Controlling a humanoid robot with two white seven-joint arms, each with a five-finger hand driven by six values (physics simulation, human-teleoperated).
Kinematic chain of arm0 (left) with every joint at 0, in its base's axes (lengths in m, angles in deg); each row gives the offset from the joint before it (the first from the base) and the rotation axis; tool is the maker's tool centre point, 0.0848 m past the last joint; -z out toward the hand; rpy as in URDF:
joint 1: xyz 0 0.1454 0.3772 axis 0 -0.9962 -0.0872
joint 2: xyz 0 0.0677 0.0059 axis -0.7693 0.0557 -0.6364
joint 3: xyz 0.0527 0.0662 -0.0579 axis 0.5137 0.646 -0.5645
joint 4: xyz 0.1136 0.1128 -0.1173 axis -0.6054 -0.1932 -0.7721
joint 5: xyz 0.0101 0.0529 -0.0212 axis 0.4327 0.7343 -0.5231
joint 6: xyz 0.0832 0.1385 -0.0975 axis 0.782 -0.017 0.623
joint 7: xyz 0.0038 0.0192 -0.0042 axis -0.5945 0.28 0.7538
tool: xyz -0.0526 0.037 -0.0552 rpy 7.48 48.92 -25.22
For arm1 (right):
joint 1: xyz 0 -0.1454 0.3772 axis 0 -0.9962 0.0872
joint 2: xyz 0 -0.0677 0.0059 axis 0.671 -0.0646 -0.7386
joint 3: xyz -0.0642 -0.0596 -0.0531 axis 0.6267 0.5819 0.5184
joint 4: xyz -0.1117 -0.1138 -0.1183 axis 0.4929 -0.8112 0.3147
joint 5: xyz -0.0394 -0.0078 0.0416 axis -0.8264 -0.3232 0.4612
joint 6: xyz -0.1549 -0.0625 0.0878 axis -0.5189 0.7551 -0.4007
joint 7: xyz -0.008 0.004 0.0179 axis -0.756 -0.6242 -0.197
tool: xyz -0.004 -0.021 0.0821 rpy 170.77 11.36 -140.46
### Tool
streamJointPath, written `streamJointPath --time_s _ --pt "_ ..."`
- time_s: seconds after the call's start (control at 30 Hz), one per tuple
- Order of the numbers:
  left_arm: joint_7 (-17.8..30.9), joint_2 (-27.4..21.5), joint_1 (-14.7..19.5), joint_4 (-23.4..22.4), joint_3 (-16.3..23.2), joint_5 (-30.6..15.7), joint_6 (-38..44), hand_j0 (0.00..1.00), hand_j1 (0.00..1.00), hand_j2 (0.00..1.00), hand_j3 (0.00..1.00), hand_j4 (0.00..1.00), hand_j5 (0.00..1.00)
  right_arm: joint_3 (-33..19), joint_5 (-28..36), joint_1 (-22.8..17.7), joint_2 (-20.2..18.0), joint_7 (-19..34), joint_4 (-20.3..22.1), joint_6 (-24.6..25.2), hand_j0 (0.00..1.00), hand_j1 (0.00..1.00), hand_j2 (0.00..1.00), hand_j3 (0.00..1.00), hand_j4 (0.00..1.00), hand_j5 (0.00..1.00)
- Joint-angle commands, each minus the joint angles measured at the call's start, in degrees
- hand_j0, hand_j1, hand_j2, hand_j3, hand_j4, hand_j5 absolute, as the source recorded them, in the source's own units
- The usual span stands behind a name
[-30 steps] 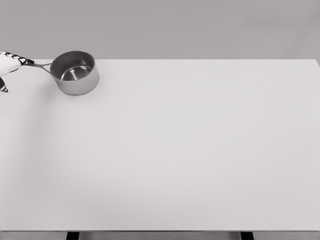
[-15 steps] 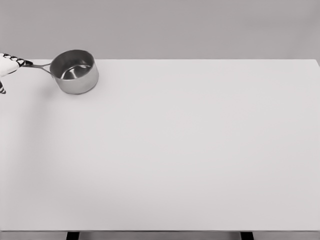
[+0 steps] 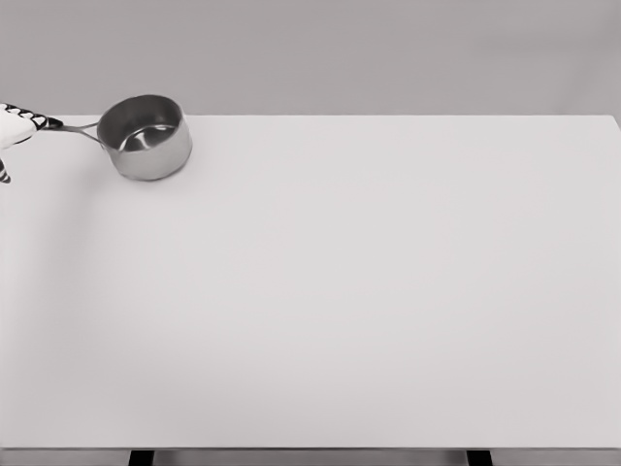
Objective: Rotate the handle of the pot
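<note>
Pot (image 3: pixel 146 138) sits at far left corner of the table (image 3: pixel 369 291), upright, open top facing up, inside shiny w/ nothing visible in it. Steel body, round, short walls. Its handle (image 3: pixel 76 127) is thin and sticks out to the left, roughly level, running toward pic's left edge.

Left hand (image 3: pixel 14 124) shows only partly at left edge, mostly cut off by the frame. White w/ dark bands at finger joints. Fingers (image 3: pixel 29 116) meet the outer end of the handle; looks like they're closed around it, but most of the hand is out of frame so exact grip can't be told for sure. One more fingertip pokes in lower down at the edge, just below, apart from the handle.

Right hand & arm not in view.

Table is a wide white slab filling most of the pic, w/ dark legs showing at the bottom edge. Grey wall (image 3: pixel 388 49) behind. Pot is near the table's back edge, well apart from the right side.
</note>
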Motion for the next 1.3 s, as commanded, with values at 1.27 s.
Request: streamJointPath --time_s 1.27 --pt "0.1 -2.9 -0.8 2.3 -0.2 -1.4 -2.5 1.0 1.0 1.0 1.0 1.0 1.0 0.0 0.0 0.0 0.0 0.0 0.0 0.0 1.0 1.0 1.0 1.0 1.0 1.0"
